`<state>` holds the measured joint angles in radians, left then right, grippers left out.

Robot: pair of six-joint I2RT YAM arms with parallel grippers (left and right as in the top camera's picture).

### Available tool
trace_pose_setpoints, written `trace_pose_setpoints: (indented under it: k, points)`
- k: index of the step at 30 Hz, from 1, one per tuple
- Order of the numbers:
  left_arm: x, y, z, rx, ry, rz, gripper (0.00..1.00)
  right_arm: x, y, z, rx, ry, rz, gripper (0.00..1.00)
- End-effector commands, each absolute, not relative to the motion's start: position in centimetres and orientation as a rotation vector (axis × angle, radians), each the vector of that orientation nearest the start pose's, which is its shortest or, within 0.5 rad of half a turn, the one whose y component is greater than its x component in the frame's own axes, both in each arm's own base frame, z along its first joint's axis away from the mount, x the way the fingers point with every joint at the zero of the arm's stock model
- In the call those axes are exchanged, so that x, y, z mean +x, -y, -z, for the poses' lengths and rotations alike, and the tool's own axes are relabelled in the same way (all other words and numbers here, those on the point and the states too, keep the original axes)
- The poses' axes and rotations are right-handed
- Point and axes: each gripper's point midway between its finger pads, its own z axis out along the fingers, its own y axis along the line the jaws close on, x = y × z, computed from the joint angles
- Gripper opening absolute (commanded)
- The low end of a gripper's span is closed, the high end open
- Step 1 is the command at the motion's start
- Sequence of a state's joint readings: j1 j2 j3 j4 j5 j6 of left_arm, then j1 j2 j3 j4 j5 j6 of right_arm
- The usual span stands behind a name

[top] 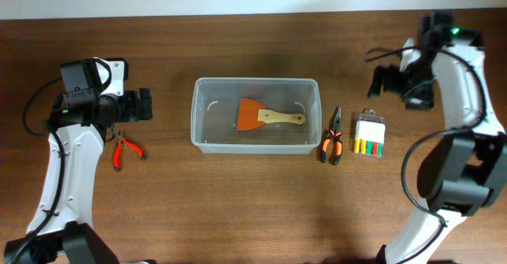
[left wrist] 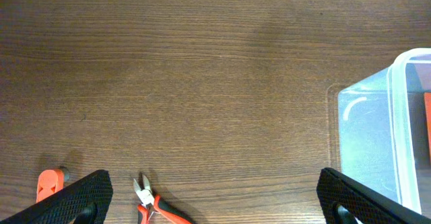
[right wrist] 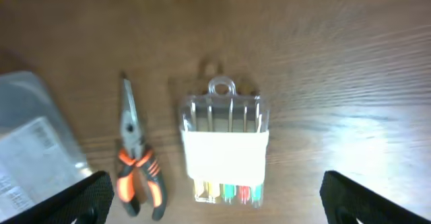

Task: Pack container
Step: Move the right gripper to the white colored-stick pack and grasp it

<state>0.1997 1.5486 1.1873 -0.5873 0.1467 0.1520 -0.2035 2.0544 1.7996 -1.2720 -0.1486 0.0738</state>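
A clear, colourless rectangular plastic tub with rounded corners (top: pixel 212 124) sits in the middle of the dark brown wood-grain worktop (top: pixel 253 204). Inside it a scraper with an orange blade and a pale wooden handle (top: pixel 268 117) lies flat, handle pointing toward the right arm's side.

Just outside the tub's right wall lie needle-nose pliers with orange-and-black handles (top: pixel 331 138), nose pointing to the far edge. Just beside them is a small clear plastic case of screwdrivers with yellow, green and red handles (top: pixel 369 135). From the right wrist, the case (right wrist: pixel 227 150) lies between the two black textured fingers (right wrist: pixel 81 200), with the pliers (right wrist: pixel 135 160) to one side and a corner of the tub (right wrist: pixel 30 140) at the frame edge.

The right pincer (top: pixel 382 82) hangs above the worktop behind the case, jaws spread wide and holding nothing.

On the other side, the left pincer (top: pixel 144 105) faces the tub, well apart from it, likewise gaping and empty. Red-handled cutters (top: pixel 125 149) lie on the worktop close below it. The left wrist view shows their tip (left wrist: pixel 158 207) between the parted fingers (left wrist: pixel 84 197).
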Motion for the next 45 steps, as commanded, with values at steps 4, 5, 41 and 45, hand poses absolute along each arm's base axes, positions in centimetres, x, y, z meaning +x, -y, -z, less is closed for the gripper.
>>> trace_pose_setpoints:
  k: [4,5,41,45]
  points:
    - [40.7,-5.7,-15.3,-0.005,-2.494,0.049,0.99,38.6,5.0,-6.2,0.436,-3.112,-0.231,0.98]
    - [40.7,-5.7,-15.3,-0.005,-2.494,0.050,0.99,38.5,5.0,-5.6,0.435,-3.113,-0.231,0.99]
    - [40.7,-5.7,-15.3,-0.005,-2.494,0.049,0.99,35.6,4.5,1.1,0.182,-3.181,-0.115,0.59]
    - [40.7,-5.7,-15.3,-0.005,-2.494,0.050,0.99,36.0,4.5,0.6,0.181,-3.171,-0.113,0.54]
